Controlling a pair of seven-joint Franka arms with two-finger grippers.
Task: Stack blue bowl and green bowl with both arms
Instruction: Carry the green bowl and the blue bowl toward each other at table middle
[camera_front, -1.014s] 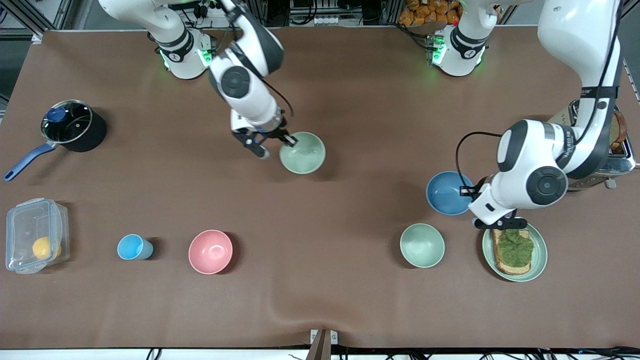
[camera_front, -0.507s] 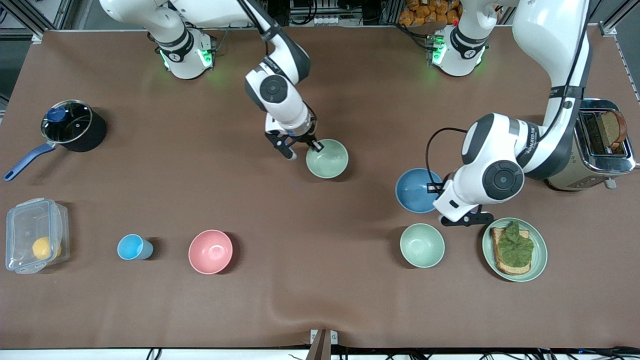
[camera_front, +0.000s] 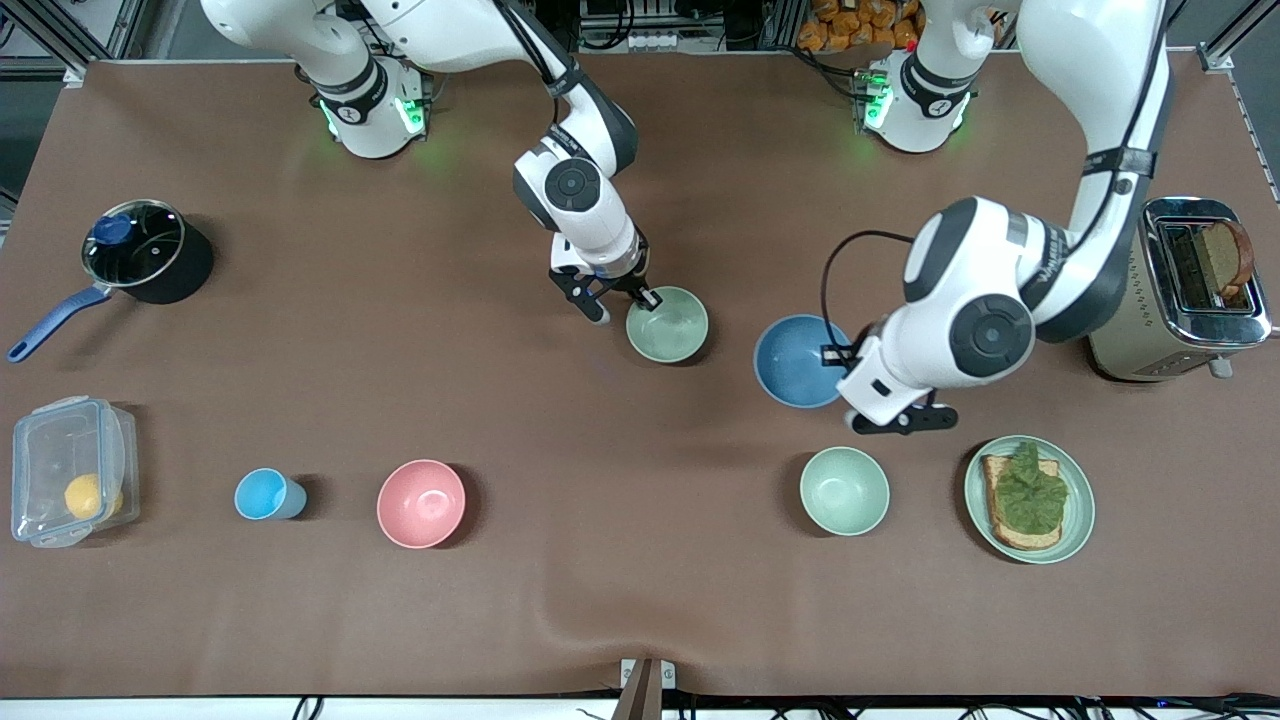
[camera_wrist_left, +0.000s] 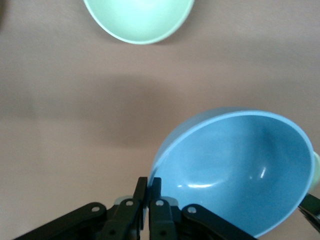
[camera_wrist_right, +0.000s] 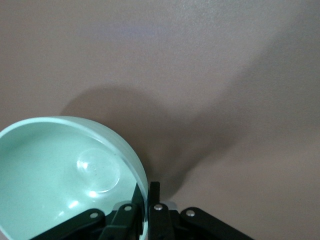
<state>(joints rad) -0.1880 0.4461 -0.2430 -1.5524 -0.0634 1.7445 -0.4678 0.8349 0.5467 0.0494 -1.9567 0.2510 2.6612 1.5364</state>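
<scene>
My right gripper (camera_front: 648, 298) is shut on the rim of the green bowl (camera_front: 668, 325) and holds it just above the middle of the table. In the right wrist view the gripper (camera_wrist_right: 147, 192) pinches the bowl's wall (camera_wrist_right: 60, 175). My left gripper (camera_front: 833, 356) is shut on the rim of the blue bowl (camera_front: 798, 361) and holds it above the table, beside the green bowl toward the left arm's end. In the left wrist view the gripper (camera_wrist_left: 149, 187) clamps the blue bowl (camera_wrist_left: 240, 170). A gap of bare table separates the two bowls.
A mintier green bowl (camera_front: 844, 490) (camera_wrist_left: 137, 17) sits nearer the camera than the blue bowl, beside a green plate with toast (camera_front: 1075, 520). A toaster (camera_front: 1195, 290) stands at the left arm's end. A pink bowl (camera_front: 421, 503), light-blue cup (camera_front: 268, 494), clear container (camera_front: 70, 470) and pot (camera_front: 140, 250) lie toward the right arm's end.
Both arms have carried their bowls toward each other. The green bowl moved toward the left arm's end, the blue bowl toward the right arm's end, so the gap has shrunk.
</scene>
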